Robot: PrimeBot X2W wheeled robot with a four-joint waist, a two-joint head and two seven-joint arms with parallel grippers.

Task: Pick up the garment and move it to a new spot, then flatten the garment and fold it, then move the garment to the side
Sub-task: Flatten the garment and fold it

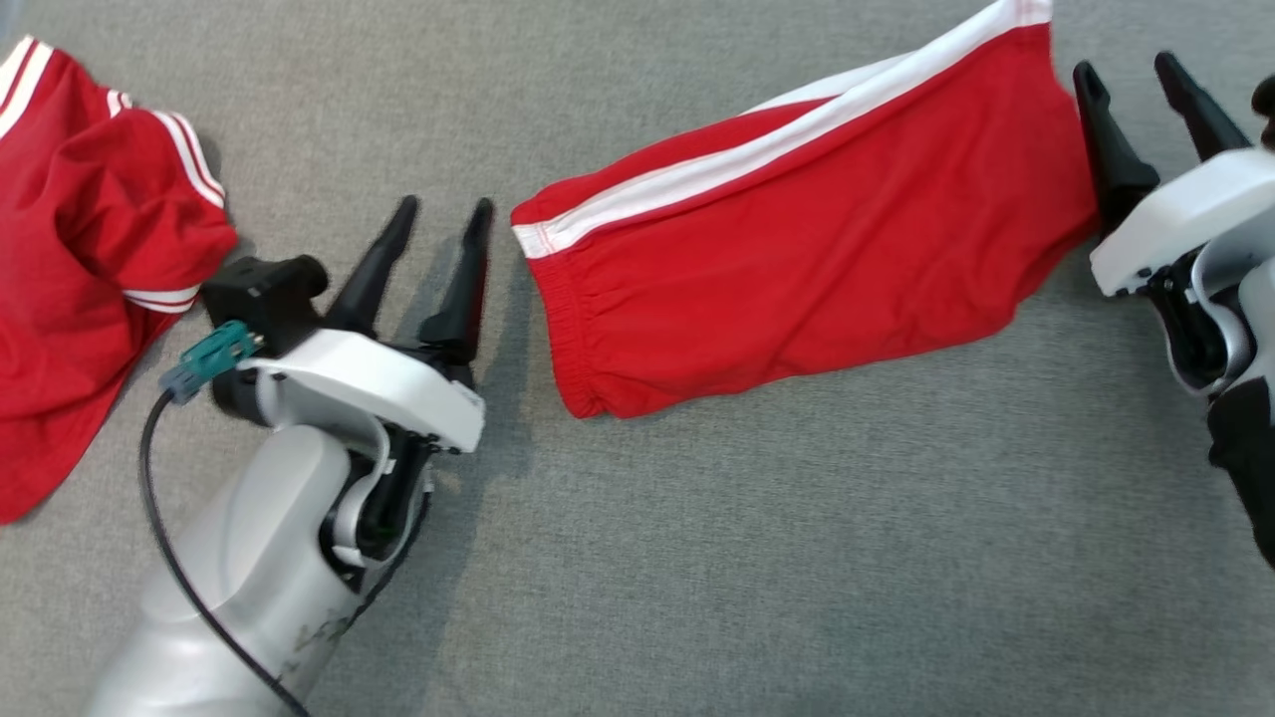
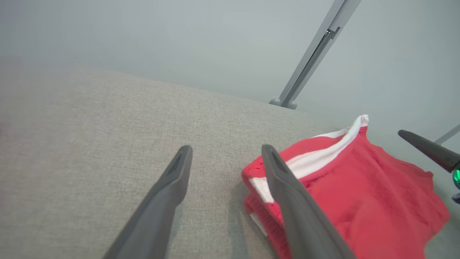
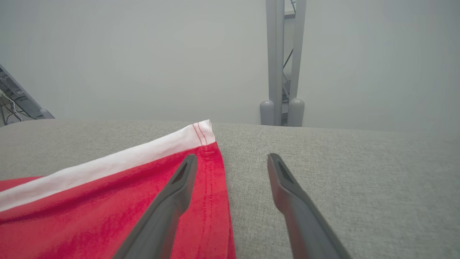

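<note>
Red garment (image 1: 797, 249), white-striped and folded, lies flat on the grey bench (image 1: 797, 558) between both tools: left tool (image 1: 445, 206) just beside its waistband, right tool (image 1: 1126, 68) at its hem, both spread wide and empty. Crumpled red cloth (image 1: 80, 249) lies left of the left tool.

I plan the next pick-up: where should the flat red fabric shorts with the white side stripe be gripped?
Probably at the gathered elastic waistband of the red fabric shorts, coming from the robot's left with the open left gripper: that thick edge lies flat and faces it.
</note>
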